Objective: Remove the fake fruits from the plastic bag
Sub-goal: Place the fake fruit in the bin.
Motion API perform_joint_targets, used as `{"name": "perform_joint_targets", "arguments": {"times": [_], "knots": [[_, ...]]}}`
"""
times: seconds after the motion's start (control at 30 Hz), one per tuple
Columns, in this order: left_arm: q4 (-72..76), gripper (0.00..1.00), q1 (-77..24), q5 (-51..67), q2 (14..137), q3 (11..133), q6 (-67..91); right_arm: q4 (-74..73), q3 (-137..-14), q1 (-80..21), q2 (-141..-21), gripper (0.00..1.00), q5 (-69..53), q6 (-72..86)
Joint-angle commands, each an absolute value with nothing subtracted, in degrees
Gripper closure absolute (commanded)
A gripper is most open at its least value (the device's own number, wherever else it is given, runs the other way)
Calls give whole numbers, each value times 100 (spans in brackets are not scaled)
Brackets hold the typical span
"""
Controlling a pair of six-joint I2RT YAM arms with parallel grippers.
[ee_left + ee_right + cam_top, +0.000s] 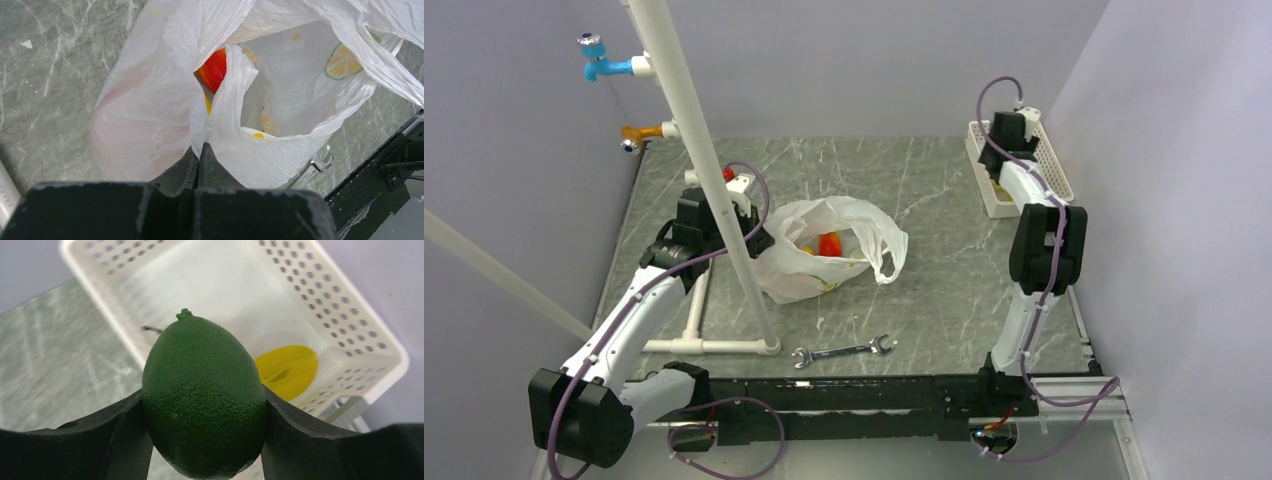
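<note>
Thin, limp, slippery plastic bag [829, 250] at mid-tabletop, best held by a rim fold, as pinched in the closed left gripper [199, 159]. Light, rigid green lime [202, 390] clamped in the right gripper [204, 440] over the far-right basket [350, 325].

Creased, soft-sheen film on the thin translucent white plastic bag [150, 120]. Pebbled, slightly glossy skin on the dark green oval fake lime [202, 405]. Smooth and glossy: the red fake fruit [215, 70] and the yellow fake fruit [287, 370], which looks waxy. Hard, smooth white perforated plastic basket [350, 320]. Plastic-looking matt black fingers [95, 445]. Smooth, low-sheen grey marbled surface [944, 290]. Shiny silver metal wrench [842, 352].
</note>
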State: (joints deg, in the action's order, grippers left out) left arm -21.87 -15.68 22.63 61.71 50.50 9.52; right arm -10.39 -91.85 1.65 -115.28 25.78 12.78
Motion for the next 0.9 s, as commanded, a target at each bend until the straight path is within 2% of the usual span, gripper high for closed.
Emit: {"name": "perform_joint_targets", "arguments": {"times": [0.0, 0.1, 0.17, 0.23, 0.33, 0.5, 0.63, 0.7, 0.87], "knots": [[-2088, 100, -1573, 2312, 6113, 5249, 883, -1255, -9681, 671, -11661, 82, 2298, 1588], [-2081, 100, -1573, 2363, 6133, 5251, 892, -1513, -10142, 797, -12029, 57, 2357, 1518], [-2096, 100, -1573, 2344, 6136, 5259, 883, -1710, -10533, 841, -12259, 33, 2467, 1423], [-2098, 100, -1573, 2324, 6109, 5260, 885, -1884, -10768, 852, -12403, 14, 2552, 1351], [-2081, 100, -1573, 2329, 6091, 5243, 888, -1867, -10725, 848, -12348, 2, 2427, 1304], [-2091, 100, -1573, 2334, 6118, 5255, 887, -1967, -10504, 739, -12000, 1, 2336, 1354], [-2060, 100, -1573, 2336, 6115, 5233, 887, -1797, -9796, 160, -11065, 3, 1790, 1299], [-2074, 100, -1573, 2343, 6133, 5246, 866, -1629, -9335, -276, -10474, 6, 1224, 1309], [-2022, 100, -1573, 2395, 6117, 5223, 866, -1001, -8129, -1401, -9091, 24, -579, 1603]]}}
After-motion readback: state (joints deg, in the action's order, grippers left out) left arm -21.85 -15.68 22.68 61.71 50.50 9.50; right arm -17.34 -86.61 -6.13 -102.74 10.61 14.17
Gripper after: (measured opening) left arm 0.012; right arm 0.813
